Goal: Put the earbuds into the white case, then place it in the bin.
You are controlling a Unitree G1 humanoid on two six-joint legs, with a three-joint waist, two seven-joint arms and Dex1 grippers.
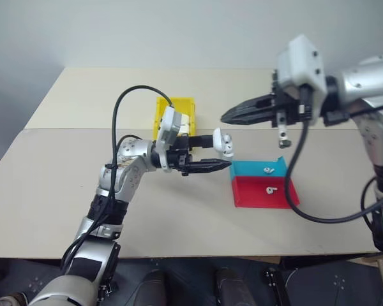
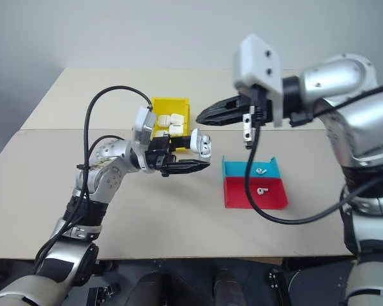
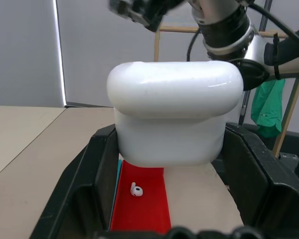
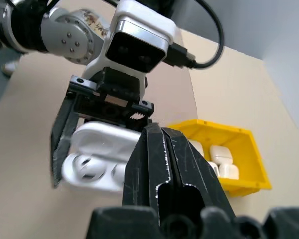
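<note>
My left gripper [image 1: 221, 152] is shut on the white case [image 1: 225, 144], held above the table between the bin and the tray. The case's lid is up, and the right wrist view shows earbuds in its sockets [image 4: 92, 168]. One more earbud lies on the teal half of the tray, another on the red half. My right gripper [image 1: 227, 116] hangs shut just above and beyond the case, and I see nothing between its fingers [image 4: 162, 149]. The yellow bin [image 2: 170, 104] stands behind my left wrist.
Several white cases [image 2: 170, 121] lie inside the bin. The flat teal and red tray [image 1: 250, 195] sits on the table to the right of the held case. Black cables loop from both wrists. The beige table [image 1: 70, 191] reaches to its front edge below.
</note>
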